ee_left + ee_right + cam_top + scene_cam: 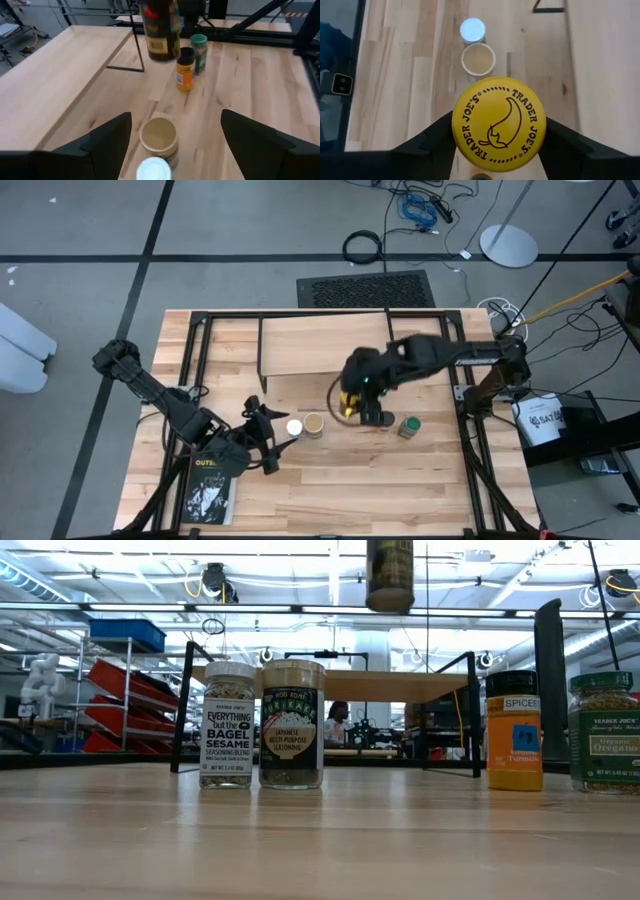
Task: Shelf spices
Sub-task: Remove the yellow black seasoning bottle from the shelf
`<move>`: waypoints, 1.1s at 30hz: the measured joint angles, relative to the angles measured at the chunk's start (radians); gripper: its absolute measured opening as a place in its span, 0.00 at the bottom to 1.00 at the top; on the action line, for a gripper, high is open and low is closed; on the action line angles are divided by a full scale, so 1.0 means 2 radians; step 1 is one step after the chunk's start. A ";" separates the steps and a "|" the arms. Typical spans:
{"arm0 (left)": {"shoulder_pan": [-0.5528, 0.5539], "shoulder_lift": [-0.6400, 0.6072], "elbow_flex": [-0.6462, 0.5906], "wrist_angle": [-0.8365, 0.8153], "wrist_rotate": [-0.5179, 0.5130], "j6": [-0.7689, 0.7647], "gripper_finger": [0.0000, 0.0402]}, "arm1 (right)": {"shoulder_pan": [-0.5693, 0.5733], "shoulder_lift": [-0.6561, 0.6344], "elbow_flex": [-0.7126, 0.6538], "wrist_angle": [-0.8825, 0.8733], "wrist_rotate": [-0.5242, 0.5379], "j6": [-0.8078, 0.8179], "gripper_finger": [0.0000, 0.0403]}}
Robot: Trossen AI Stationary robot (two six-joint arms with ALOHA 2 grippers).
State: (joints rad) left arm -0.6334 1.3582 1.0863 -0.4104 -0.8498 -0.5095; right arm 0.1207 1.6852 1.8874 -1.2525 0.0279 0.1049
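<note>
My right gripper [352, 402] is shut on the yellow-lidded jar [498, 124] and holds it up in the air in front of the shelf [320, 345]; the low view shows only the jar's lower end [390, 575]. The white-lidded jar [226, 725] and the tan-lidded jar [292, 723] stand side by side on the table. The orange jar with a black lid [514, 730] and the green-lidded jar [604, 730] stand further right. My left gripper [270, 442] is open and empty, just left of the white-lidded jar [294, 427]. My right gripper pinches the yellow-lidded jar between its two fingers at the top, by the sides of the lid [457, 131]. The fingers come from above and point down. The jar hangs upright below them, lifted clear of the table.
A book [210, 485] lies at the table's near left under the left arm. The shelf's wooden plank [330, 685] stands on thin black legs at the table's far middle. Black rails [470, 430] run along the table's sides.
</note>
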 joint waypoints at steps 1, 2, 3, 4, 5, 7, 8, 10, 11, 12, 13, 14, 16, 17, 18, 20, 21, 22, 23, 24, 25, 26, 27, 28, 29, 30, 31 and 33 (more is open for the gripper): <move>-0.004 0.000 0.000 0.000 -0.003 -0.004 0.79 | 0.006 0.000 -0.013 0.012 0.003 0.005 0.55; -0.008 0.000 0.000 0.000 -0.006 -0.005 0.79 | 0.012 -0.001 -0.029 0.029 0.004 0.010 0.55; -0.013 0.000 0.000 0.000 -0.009 -0.009 0.79 | 0.017 -0.002 -0.047 0.047 0.007 0.017 0.55; -0.017 0.000 0.000 0.000 -0.013 -0.014 0.79 | 0.023 -0.002 -0.066 0.062 0.012 0.024 0.55; -0.021 0.000 0.000 0.000 -0.014 -0.017 0.79 | 0.028 -0.003 -0.083 0.072 0.016 0.030 0.55; -0.027 0.000 0.000 0.000 -0.015 -0.018 0.79 | 0.035 -0.003 -0.118 0.098 0.017 0.042 0.55; -0.030 0.000 0.000 0.000 -0.017 -0.018 0.79 | 0.037 -0.003 -0.135 0.114 0.017 0.048 0.55; -0.034 0.000 0.000 0.000 -0.022 -0.018 0.79 | 0.040 -0.003 -0.170 0.150 0.016 0.059 0.55; -0.035 0.000 0.000 0.000 -0.024 -0.018 0.79 | 0.040 -0.003 -0.186 0.166 0.016 0.064 0.55; -0.035 0.000 0.000 0.000 -0.025 -0.018 0.79 | 0.040 -0.003 -0.199 0.178 0.016 0.070 0.55; -0.035 0.000 0.000 0.000 -0.026 -0.018 0.79 | 0.039 -0.003 -0.211 0.191 0.017 0.075 0.55; -0.035 0.000 0.000 0.000 -0.026 -0.018 0.79 | 0.039 -0.003 -0.221 0.206 0.017 0.079 0.55; -0.035 0.000 0.000 0.000 -0.026 -0.016 0.79 | 0.039 -0.004 -0.242 0.236 0.019 0.086 0.55; -0.035 0.000 0.000 0.000 -0.027 -0.014 0.79 | 0.039 -0.004 -0.251 0.248 0.024 0.089 0.55; -0.035 0.000 0.000 0.000 -0.027 -0.014 0.79 | 0.039 -0.004 -0.258 0.259 0.029 0.093 0.55; -0.035 0.000 0.000 0.000 -0.027 -0.010 0.79 | 0.039 -0.004 -0.270 0.281 0.034 0.102 0.55; -0.035 0.000 0.000 0.000 -0.027 -0.004 0.79 | 0.039 -0.004 -0.275 0.290 0.038 0.105 0.55; -0.035 0.000 0.000 0.000 -0.027 -0.001 0.79 | 0.039 -0.004 -0.281 0.293 0.042 0.110 0.56; -0.034 0.000 0.000 0.000 -0.029 0.000 0.79 | 0.039 -0.004 -0.285 0.294 0.045 0.115 0.56; -0.034 0.000 0.000 0.000 -0.031 0.003 0.79 | 0.039 -0.004 -0.288 0.298 0.053 0.120 0.56; -0.034 0.000 0.000 0.000 -0.033 0.007 0.79 | 0.039 -0.004 -0.290 0.301 0.062 0.125 0.56; -0.034 0.000 0.000 0.000 -0.035 0.009 0.79 | 0.039 -0.004 -0.291 0.305 0.067 0.129 0.56; -0.034 0.000 0.000 0.000 -0.035 0.010 0.79 | 0.039 -0.003 -0.291 0.307 0.068 0.131 0.56; -0.034 0.000 0.000 0.000 -0.036 0.011 0.79 | 0.039 -0.002 -0.292 0.309 0.068 0.133 0.56; -0.034 0.000 0.000 0.000 -0.036 0.012 0.79 | 0.039 -0.001 -0.294 0.312 0.068 0.136 0.56; -0.034 0.000 0.000 0.000 -0.036 0.013 0.79 | 0.039 -0.001 -0.296 0.318 0.068 0.138 0.56; -0.034 0.000 0.000 0.000 -0.036 0.013 0.79 | 0.039 -0.001 -0.299 0.328 0.067 0.139 0.56; -0.034 0.000 0.000 0.000 -0.036 0.013 0.79 | 0.039 -0.001 -0.304 0.348 0.067 0.141 0.56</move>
State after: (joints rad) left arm -0.7010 1.3586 1.0870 -0.4099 -0.9222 -0.4843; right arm 0.1986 1.6833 1.2798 -0.5564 0.1623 0.3865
